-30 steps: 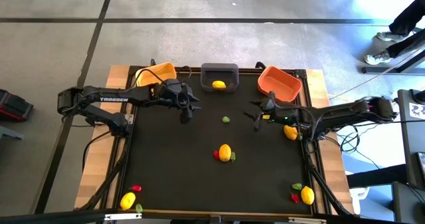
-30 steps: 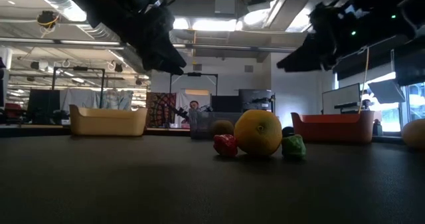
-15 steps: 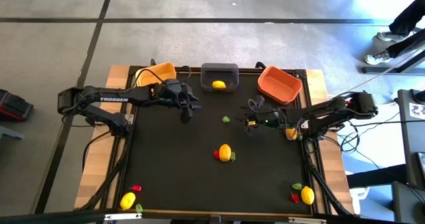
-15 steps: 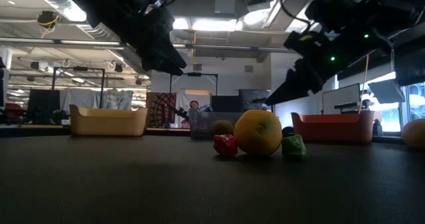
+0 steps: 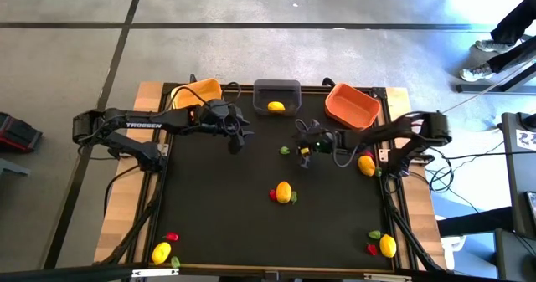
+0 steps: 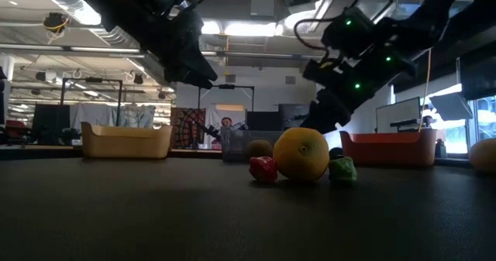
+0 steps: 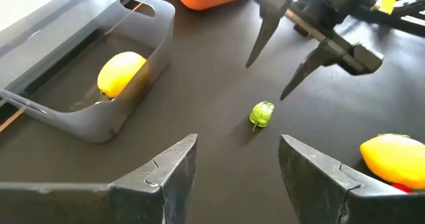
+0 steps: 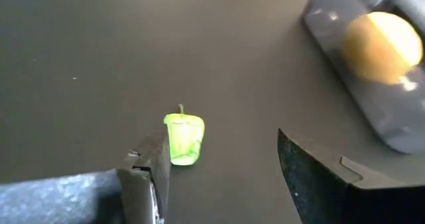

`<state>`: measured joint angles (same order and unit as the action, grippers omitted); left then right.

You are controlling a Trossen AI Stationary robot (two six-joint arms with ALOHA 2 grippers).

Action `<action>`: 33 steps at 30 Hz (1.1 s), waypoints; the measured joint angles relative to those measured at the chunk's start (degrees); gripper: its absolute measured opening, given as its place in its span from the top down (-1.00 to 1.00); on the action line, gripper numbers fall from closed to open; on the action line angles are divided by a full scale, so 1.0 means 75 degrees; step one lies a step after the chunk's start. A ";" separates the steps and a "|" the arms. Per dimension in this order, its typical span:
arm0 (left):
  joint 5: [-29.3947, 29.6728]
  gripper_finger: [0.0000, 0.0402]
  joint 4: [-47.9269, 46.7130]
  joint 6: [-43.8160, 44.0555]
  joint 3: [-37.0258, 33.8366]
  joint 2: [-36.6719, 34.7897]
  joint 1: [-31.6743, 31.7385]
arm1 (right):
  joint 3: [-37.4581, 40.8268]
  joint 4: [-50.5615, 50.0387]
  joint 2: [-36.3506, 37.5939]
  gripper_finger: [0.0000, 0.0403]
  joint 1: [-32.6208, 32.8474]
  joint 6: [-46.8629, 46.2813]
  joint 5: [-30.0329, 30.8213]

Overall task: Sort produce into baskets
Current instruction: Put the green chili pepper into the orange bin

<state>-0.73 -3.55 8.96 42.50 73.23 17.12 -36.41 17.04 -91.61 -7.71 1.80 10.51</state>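
High view: lemon (image 5: 275, 107) in grey basket (image 5: 276, 88)

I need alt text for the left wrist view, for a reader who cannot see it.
The right gripper hangs open above a small green piece on the black table. Beside it, a grey basket holds a lemon; the open left gripper fills the foreground.

Black mat (image 5: 218, 198) covers wooden table (image 5: 113, 223). Grey floor (image 5: 251, 48) around. Person's shoes (image 5: 479, 60) at 2 o'clock. Dark red-trimmed device (image 5: 15, 135) at 9 o'clock.
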 joint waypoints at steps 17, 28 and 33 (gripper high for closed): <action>0.0000 -0.01 0.0000 0.0142 0.0000 0.0000 0.0000 | -0.0258 0.0951 -0.1273 -0.06 0.0021 -0.0208 -0.0347; 0.0007 -0.01 -0.0003 0.0138 0.0000 0.0000 0.0000 | -0.0258 0.0974 -0.1332 -0.03 0.0021 -0.0207 -0.0342; 0.0012 -0.01 -0.0003 0.0148 0.0000 0.0000 0.0000 | -0.0258 0.0973 -0.1332 0.17 0.0010 -0.0207 -0.0345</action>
<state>-0.64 -3.57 10.07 42.50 73.23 17.12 -38.35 24.34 -101.60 -7.64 0.25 7.92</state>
